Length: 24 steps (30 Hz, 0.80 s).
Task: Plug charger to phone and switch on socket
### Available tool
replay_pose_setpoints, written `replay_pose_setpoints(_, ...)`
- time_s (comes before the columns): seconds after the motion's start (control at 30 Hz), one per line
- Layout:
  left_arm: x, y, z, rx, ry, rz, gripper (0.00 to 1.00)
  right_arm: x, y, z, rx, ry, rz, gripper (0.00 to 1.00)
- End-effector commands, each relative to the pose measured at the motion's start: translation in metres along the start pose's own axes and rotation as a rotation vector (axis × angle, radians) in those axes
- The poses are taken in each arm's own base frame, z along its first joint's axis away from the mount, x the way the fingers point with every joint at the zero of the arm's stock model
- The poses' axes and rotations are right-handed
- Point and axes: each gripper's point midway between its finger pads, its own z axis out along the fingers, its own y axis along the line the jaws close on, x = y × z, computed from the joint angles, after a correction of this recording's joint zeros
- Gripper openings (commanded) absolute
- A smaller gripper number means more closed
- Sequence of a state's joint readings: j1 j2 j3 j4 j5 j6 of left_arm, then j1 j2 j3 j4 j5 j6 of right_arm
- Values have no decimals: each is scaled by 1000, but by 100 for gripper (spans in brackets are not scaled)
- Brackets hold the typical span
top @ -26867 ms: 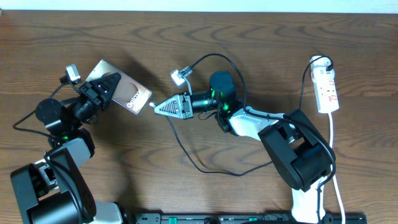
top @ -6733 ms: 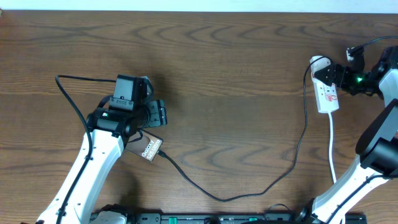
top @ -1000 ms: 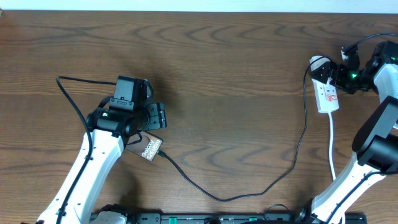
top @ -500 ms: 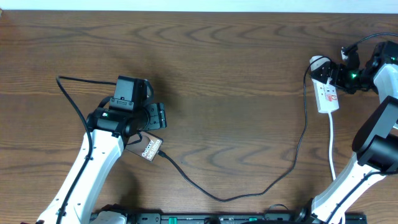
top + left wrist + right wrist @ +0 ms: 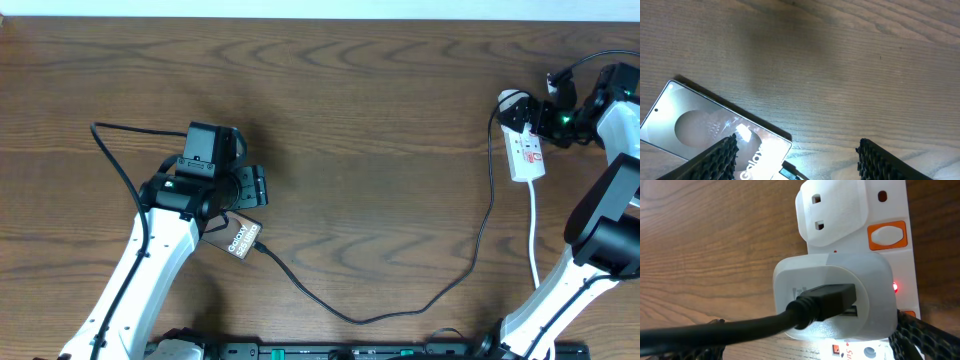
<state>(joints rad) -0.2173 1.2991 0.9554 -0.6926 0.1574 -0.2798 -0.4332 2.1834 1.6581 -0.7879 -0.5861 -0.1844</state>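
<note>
The phone [image 5: 240, 241] lies flat on the table, its "Galaxy" face [image 5: 700, 127] up. The charger [image 5: 400, 308] is a thin black cable; its plug tip [image 5: 790, 172] sits in the phone's end. Above the phone hangs my left gripper [image 5: 252, 187] [image 5: 797, 144], open and empty. The cable's other end [image 5: 825, 302] sits in a white adapter [image 5: 840, 275] on the socket [image 5: 527, 155] [image 5: 895, 210]. A red light [image 5: 895, 286] glows beside the adapter. My right gripper [image 5: 543, 119] [image 5: 807, 332] is open at the socket's far end, a finger on each side of the adapter.
The socket's white cord [image 5: 535, 235] runs down toward the table's front edge on the right. An orange switch [image 5: 887, 235] sits beside an unused outlet. A black wire [image 5: 120, 160] loops left of the left arm. Bare wood lies between the arms.
My right wrist has moved a long way to the socket. The left arm, phone and cable have also moved.
</note>
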Motion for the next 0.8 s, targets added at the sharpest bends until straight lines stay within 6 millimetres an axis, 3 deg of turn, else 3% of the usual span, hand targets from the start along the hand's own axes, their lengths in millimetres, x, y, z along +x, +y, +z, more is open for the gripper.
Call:
replay_pose_setpoints(0.0, -5, -1, -3, -7, -14, 18, 75, 18, 19, 23, -71, 65, 46, 99)
replay_pose_setpoints(0.13, -5, -1, -3, -6, -14, 18, 75, 18, 9, 11, -52, 59, 118, 99)
replay_pose_setpoints(0.23, -5, -1, -3, -7, -15, 18, 75, 13, 8, -9, -48, 31, 149, 99)
replay_pose_setpoints(0.37, -5, -1, -3, -6, -15, 18, 75, 7, -2, -49, 87, -16, 179, 99)
replay_pose_setpoints(0.5, -5, -1, -3, -6, -15, 18, 75, 2, -6, -102, 274, -88, 230, 99)
replay_pose_setpoints(0.53, -5, -1, -3, -6, -14, 18, 75, 2, -5, -117, 318, -112, 247, 99)
replay_pose_setpoints(0.57, -5, -1, -3, -6, -14, 18, 75, 2, 5, -147, 372, -164, 279, 99)
replay_pose_setpoints(0.77, -4, -1, -3, -7, -13, 17, 75, 24, 58, -214, 363, -260, 364, 99)
